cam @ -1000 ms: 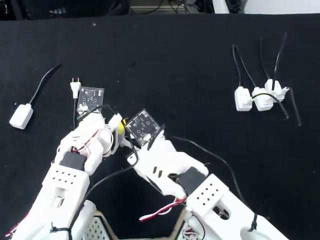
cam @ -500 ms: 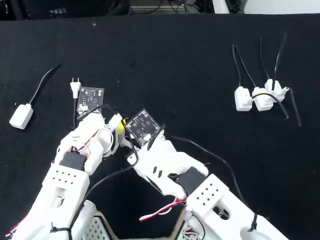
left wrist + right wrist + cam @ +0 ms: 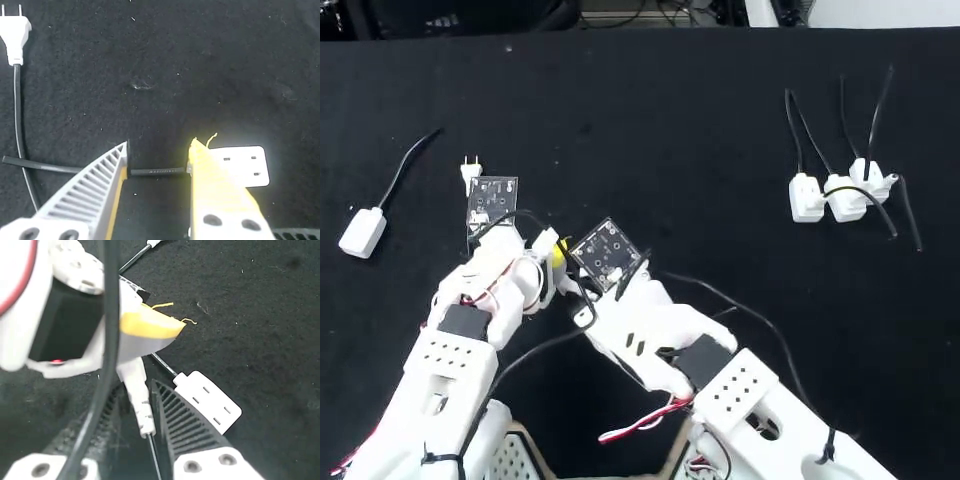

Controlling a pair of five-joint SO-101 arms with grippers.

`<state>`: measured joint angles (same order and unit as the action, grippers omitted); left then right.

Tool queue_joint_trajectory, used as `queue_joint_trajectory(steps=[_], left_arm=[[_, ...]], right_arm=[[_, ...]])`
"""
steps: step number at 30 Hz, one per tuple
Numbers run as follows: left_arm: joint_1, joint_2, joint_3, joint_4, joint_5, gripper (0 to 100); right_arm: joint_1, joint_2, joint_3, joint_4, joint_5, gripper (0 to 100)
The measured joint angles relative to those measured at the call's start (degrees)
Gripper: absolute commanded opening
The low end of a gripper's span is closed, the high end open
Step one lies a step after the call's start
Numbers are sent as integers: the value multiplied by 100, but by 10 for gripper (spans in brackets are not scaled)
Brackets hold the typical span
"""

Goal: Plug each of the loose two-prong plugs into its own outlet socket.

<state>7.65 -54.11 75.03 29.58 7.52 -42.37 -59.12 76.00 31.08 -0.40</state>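
Plug [image 3: 142,415] clamped in right tool [image 3: 136,386], long axis along fingers [image 3: 185,425], cord [image 3: 152,452] wristward.

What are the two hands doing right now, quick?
Left hand: open, a cord crossing its gap.
Right hand: closed on a plug.

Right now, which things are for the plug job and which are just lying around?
For the job:
loose plug
gripped plug
middle socket
left socket
three white cabled pieces at the right, maybe plugged already

Just lying about:
dark gear beyond the table
black table cover
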Motion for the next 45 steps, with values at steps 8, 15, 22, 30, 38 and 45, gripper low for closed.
queue_joint_trajectory(steps=[8,15,22,30,38,45], left_arm=[[0,0,9,0,0,198],[0,0,44,0,0,198],[0,0,44,0,0,198],[0,0,44,62,0,198],[0,0,44,62,0,198],[0,0,44,62,0,158]], right_arm=[[0,0,0,0,0,11],[-9,0,0,0,0,11],[-9,0,0,0,0,11],[-9,0,0,0,0,11],[-9,0,0,0,0,11],[-9,0,0,0,0,11]])
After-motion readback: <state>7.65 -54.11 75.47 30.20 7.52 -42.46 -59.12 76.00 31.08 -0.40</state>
